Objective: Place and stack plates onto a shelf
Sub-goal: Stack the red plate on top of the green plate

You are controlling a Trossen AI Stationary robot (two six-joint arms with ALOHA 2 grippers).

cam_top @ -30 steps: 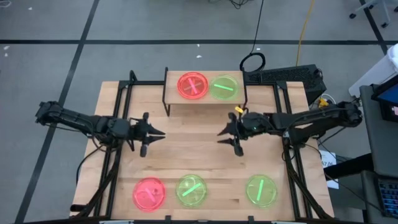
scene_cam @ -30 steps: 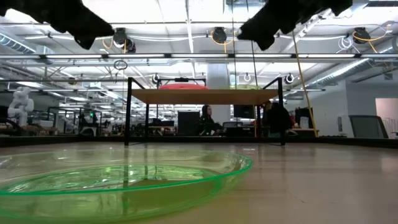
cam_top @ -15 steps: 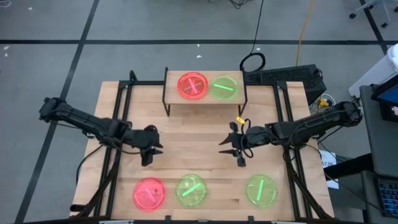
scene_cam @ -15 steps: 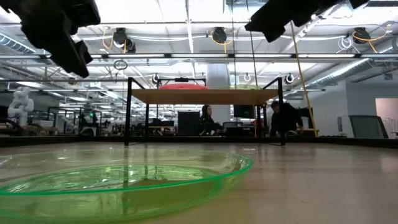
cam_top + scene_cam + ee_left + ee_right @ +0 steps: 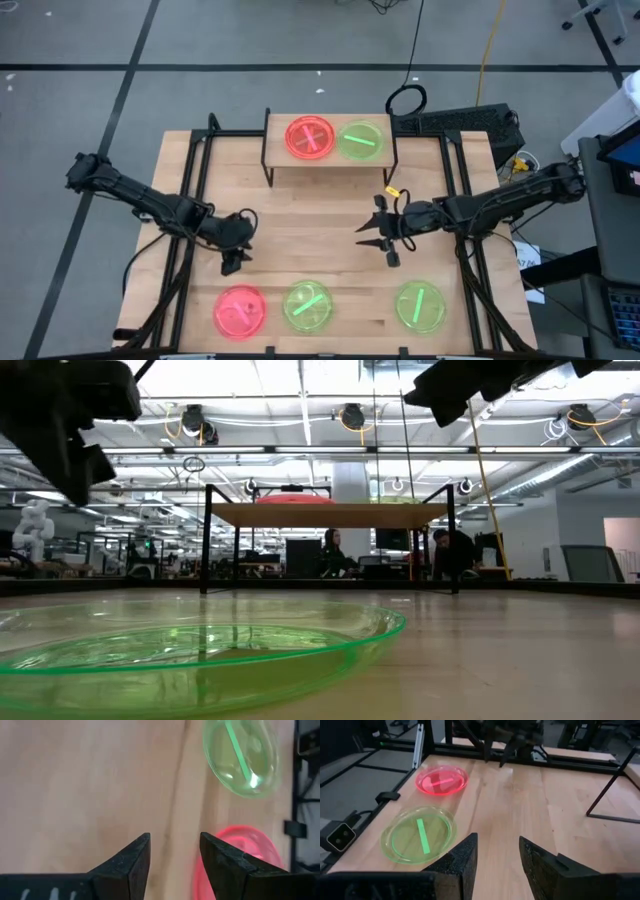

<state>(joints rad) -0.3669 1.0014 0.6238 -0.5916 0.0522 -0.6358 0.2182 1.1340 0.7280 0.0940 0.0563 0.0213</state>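
Note:
The shelf (image 5: 330,158) stands at the table's far middle with a pink plate (image 5: 309,137) and a green plate (image 5: 360,140) lying flat on it side by side. Along the table's near edge lie a pink plate (image 5: 240,310), a green plate (image 5: 308,306) and a second green plate (image 5: 420,305). My left gripper (image 5: 230,265) hangs open, tipped down, just beyond the near pink plate (image 5: 245,857). My right gripper (image 5: 373,243) is open above the table's middle, pointing left, with nothing between its fingers (image 5: 497,852).
Bare wood lies between the shelf and the row of plates. Black frame rails (image 5: 190,200) run along the table's left and right sides. In the low view the middle green plate (image 5: 200,650) fills the foreground. People sit in the room behind the shelf (image 5: 330,515).
My left gripper has moved toward the table's near edge and down, tipping from nearly level to pointing steeply down toward the near pink plate. My right gripper has drifted a little toward the near edge, still open. No plate has moved.

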